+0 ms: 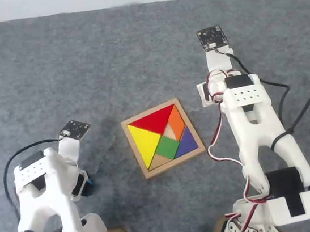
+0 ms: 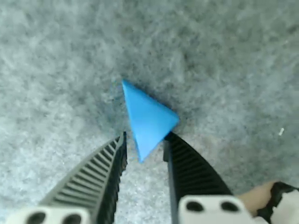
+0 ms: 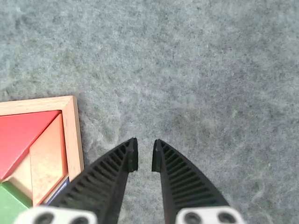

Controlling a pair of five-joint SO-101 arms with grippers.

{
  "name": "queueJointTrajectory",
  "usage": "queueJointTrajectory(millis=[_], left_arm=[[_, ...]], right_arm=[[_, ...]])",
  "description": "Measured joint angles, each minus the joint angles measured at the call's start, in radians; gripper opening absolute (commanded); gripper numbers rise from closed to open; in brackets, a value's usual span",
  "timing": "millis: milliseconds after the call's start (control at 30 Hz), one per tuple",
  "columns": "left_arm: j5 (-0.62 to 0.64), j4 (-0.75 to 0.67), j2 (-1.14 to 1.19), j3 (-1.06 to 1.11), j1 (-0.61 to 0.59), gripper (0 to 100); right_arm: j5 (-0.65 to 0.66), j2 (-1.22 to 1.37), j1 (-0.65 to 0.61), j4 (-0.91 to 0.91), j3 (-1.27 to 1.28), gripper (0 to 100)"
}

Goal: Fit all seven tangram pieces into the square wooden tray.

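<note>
The blue triangle lies flat on the mat, well apart from the tray, with the left gripper spread astride its narrow tip. It would do better to reach further along, so the pads bear on more of both edges, then close gently, or the wedge may squirt out. The right gripper hovers beside the tray, slightly parted and empty

Bare carpet rings the wooden tray, left arm and right arm flanking it.
</note>
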Motion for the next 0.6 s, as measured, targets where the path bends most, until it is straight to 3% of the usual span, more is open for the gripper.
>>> queueJointTrajectory(millis=[133,400,500,600], left_arm=[[0.005,0.002,0.0,0.0,0.0,3],[0.089,0.0,0.0,-0.012,-0.003,2],[0.092,0.0,0.0,-0.018,-0.005,5],[0.109,0.0,0.0,-0.018,-0.006,15]], right_arm=[[0.0,0.0,0.0,0.0,0.0,6.5],[0.0,0.0,0.0,0.0,0.0,6.5],[0.0,0.0,0.0,0.0,0.0,6.5],[0.0,0.0,0.0,0.0,0.0,6.5]])
